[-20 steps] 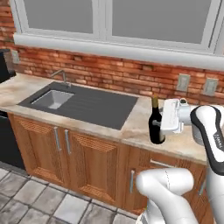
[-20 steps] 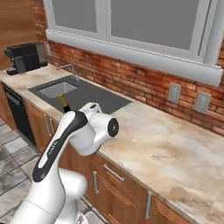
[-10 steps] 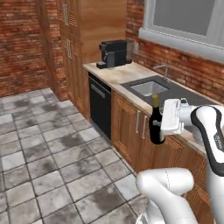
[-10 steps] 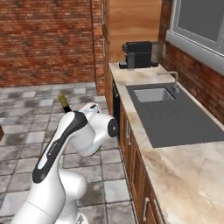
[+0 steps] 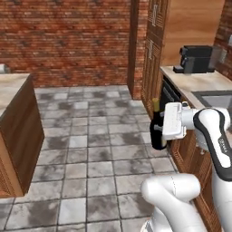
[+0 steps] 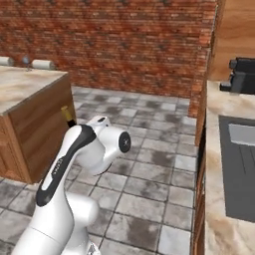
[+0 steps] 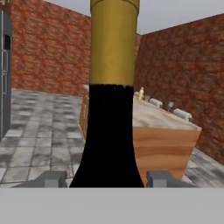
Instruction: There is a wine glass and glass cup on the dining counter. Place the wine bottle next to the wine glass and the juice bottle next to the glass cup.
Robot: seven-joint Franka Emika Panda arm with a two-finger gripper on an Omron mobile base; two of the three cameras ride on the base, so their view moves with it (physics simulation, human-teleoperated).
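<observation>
Grey stone floor tiles (image 5: 90, 149), mottled and square, are spreading between a red brick wall (image 5: 68, 41) and the dining counter (image 6: 30, 89).

Dining counter: rectangular block, beige marbled top on plain wooden sides, standing at the far left of both base views and rising behind the bottle in the hand view.

Stools (image 6: 44, 64): pale rolled backs are showing along the counter's far edge.

Juice bottle (image 7: 141, 93): small, yellow, standing on the counter's far end.

Wine glass (image 7: 170, 106): small, clear, stemmed, standing on the counter top near the stools. The glass cup is too small to tell.

Wine bottle (image 5: 157, 131): near-black glass, narrow neck wrapped in tan-gold foil, hanging upright in the air over the floor, well apart from the counter.

Gripper (image 5: 168, 121): white, blocky, pressing the bottle from its right side. In the hand view both dark fingertips (image 7: 54, 179) are sitting hard against the bottle's shoulder, one on each side, clenched on it.

Arm: white with dark joints, covering most of the bottle in the right base view, where only the gold top (image 6: 64, 111) is peeking out.

Worktop (image 5: 195, 81): pale marbled, on wooden cabinets right of the bottle, carrying a black coffee machine (image 5: 197, 59) and a grey sink (image 6: 239, 149).

Tall wooden cupboard (image 5: 152, 50): standing behind the coffee machine.
</observation>
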